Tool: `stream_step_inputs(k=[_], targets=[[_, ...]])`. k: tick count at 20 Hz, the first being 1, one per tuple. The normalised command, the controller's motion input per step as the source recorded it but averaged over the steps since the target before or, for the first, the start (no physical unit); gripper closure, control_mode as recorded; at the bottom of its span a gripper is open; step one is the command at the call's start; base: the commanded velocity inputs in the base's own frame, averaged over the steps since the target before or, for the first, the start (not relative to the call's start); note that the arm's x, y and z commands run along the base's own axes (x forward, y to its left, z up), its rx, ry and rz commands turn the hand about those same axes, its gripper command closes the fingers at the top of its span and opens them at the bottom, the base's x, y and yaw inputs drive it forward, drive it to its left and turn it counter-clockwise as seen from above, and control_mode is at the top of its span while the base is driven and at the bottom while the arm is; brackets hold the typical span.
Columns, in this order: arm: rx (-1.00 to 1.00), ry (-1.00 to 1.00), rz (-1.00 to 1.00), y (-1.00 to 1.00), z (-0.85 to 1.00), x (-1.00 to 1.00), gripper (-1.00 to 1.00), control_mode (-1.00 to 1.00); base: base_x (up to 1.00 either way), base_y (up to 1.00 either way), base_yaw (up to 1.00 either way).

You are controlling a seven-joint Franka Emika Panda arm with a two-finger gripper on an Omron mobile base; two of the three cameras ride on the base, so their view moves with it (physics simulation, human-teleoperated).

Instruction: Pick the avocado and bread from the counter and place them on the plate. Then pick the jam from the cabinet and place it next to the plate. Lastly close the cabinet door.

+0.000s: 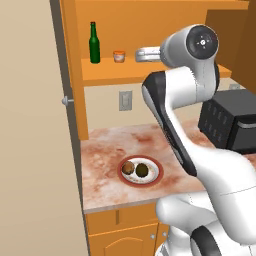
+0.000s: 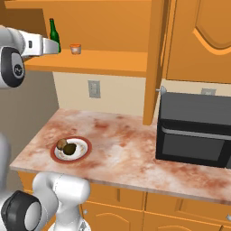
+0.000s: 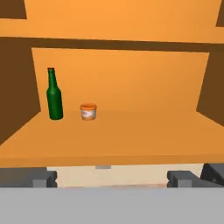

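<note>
Spread wide and holding nothing, the gripper point(image 3: 112, 178) hangs level with the front edge of the cabinet point(image 3: 118, 140) shelf, its two dark fingertips point(image 3: 41, 178) well apart at the bottom of the hand view. Ahead of it and off to its left, the jam point(image 3: 88, 111) stands upright on the shelf, well apart from the fingers. Just beside the jam, farther to the gripper's left, stands a tall green bottle point(image 3: 54, 94); the two are close but not touching. In the left base view the hand is in front of the shelf to the right of the jam point(image 1: 119, 56) and the bottle point(image 1: 94, 44). Far below the gripper, the plate point(image 1: 126, 179) sits on the counter point(image 1: 102, 155), carrying the bread point(image 1: 128, 168) and the avocado point(image 1: 142, 170) side by side. A black microwave point(image 2: 194, 131) stands on the counter, low and to the gripper's right. The cabinet door point(image 2: 153, 63) stands open.
</note>
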Motion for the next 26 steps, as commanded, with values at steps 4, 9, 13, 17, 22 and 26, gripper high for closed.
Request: stream_step_inputs(k=[4,9,13,17,22,26], targets=[[0.00,-0.01,0.00,0.00,-0.17,0.59,-1.00,-1.00,0.00,0.00,0.00],[0.00,0.04,0.00,0.00,0.00,0.85,-1.00,-1.00,0.00,0.00,0.00],[0.00,0.09,0.00,0.00,0.00,0.77,-1.00,-1.00,0.00,0.00,0.00],[0.00,0.16,0.00,0.00,0.00,0.68,-1.00,-1.00,0.00,0.00,0.00],[0.00,0.05,0.00,0.00,-0.03,0.39,-1.00,-1.00,0.00,0.00,0.00],[0.00,0.00,0.00,0.02,-0.03,0.04,-1.00,-1.00,0.00,0.00,0.00]])
